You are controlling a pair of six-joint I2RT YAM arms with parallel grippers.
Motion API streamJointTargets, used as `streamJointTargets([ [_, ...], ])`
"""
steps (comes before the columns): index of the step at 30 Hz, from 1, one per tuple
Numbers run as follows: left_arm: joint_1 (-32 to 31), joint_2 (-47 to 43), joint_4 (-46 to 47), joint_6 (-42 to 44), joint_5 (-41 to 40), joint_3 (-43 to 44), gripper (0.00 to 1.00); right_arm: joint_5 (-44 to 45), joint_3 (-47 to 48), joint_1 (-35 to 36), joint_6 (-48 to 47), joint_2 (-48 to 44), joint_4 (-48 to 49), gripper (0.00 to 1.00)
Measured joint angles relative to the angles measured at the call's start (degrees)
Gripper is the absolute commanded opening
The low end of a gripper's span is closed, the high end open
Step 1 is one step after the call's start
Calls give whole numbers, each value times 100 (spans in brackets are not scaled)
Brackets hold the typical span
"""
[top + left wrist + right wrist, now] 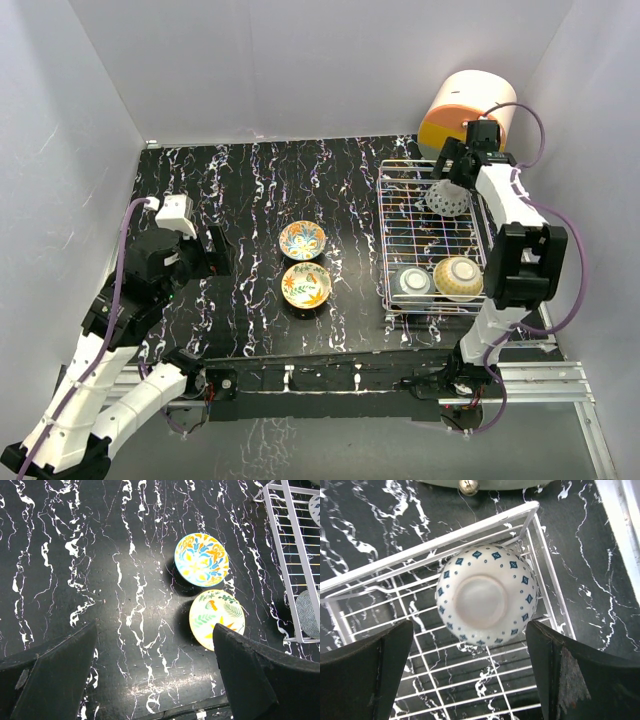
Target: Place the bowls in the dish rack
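Right wrist view puts a dotted bowl [485, 595], white with small blue diamonds, directly beneath the right pincer [469, 630]. Its base is turned up toward the camera, and it sits in the far corner of the dish rack [445, 539]. The pincer's fingers are spread wide, with a gap on each side of the bowl, so it looks let go rather than gripped. Tucking it into the corner probably lets the raised wire sides brace it and leaves the middle of the grid free.

Back from that pincer, toward the arm's base, a blue-patterned bowl [412, 282] and a cream bowl [459, 278] sit side by side at the rack's near end, the cream one turned upside down. Packing both ends first seems the plan.

Ahead of the left pincer [154, 630] and off toward its right finger, a blue-and-orange bowl [201, 560] and a leaf-patterned bowl [217, 613] sit upright and nearly touching on the table [100, 555], outside the rack. That pincer is also spread and carries nothing. It hangs well above them, likely waiting its turn. So three bowls appear loaded and two remain.

The table is glossy black with white marble veining and shows glare, so bowl rims may be hard to read against it. Plain pale walls [300, 60] close in three sides. An orange-and-cream cylindrical box [462, 105] stands just beyond the right pincer, past the rack's far corner.
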Motion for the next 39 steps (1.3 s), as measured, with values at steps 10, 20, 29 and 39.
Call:
streamJointTargets([
  [10, 0, -7, 31, -55, -11, 0, 97, 339, 107, 1300, -55, -1169, -420, 99],
  [20, 0, -205, -120, -133, -452, 208, 97, 774, -55, 4994, 260, -1296, -925, 96],
  [29, -2, -518, -323, -125, -970, 570, 97, 793, -922, 6627, 826, -1043, -1150, 88],
  [39, 0, -667, -551, -153, -1207, 684, 97, 621, -935, 6918, 664, 44, -802, 75],
])
